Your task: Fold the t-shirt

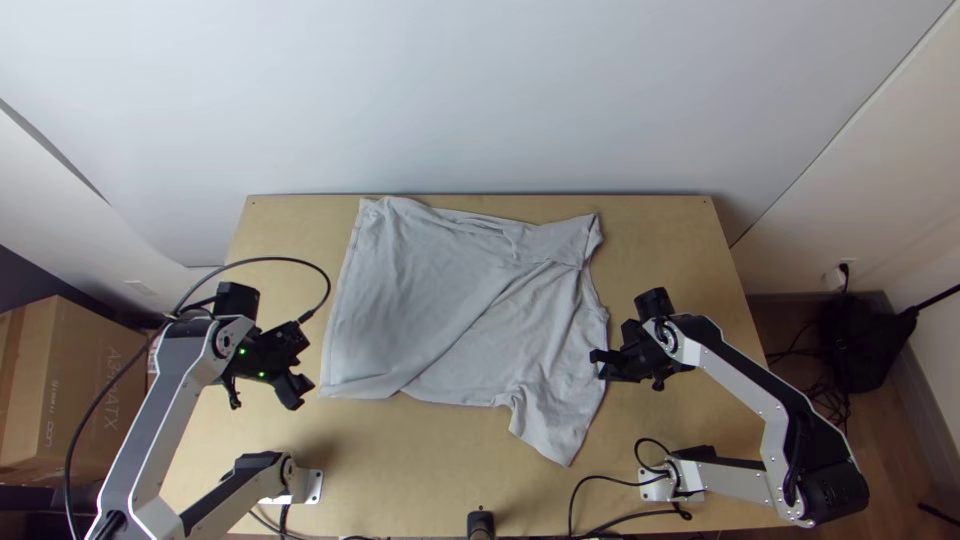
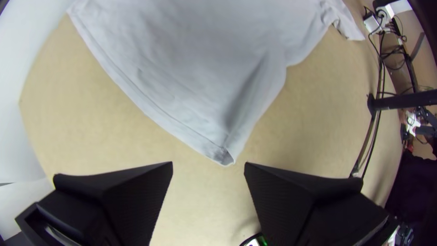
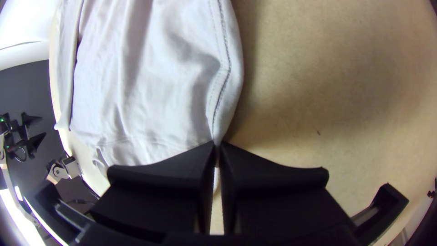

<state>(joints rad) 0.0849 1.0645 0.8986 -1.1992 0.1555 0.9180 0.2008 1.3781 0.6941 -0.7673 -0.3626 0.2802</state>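
T-shirt (image 1: 430, 300): lay mostly spread on the table (image 1: 430, 445), its far side turned over in a slanting fold, one sleeve (image 1: 555, 425) poking toward the near edge
Right gripper (image 3: 217, 143): was closed on a stitched edge of the shirt, at the end with the sleeve
Left gripper (image 2: 209, 162): stood open near the hem corner (image 2: 224, 156), with no cloth in it
Slip risk: the pinch took in only a narrow strip, so a quick pull could have freed it
Skew risk: a lift by the right alone would probably have dragged the shirt round and opened the slanting fold
Missed layer: the hem corner was creased, so the left might have caught one ply
In the way: a cable (image 1: 325, 275) looped beside the left gripper and might have brushed the hem
Around: a cardboard box (image 1: 75, 390) stood beyond the table's left side, and a wall (image 1: 480, 100) rose behind the far edge
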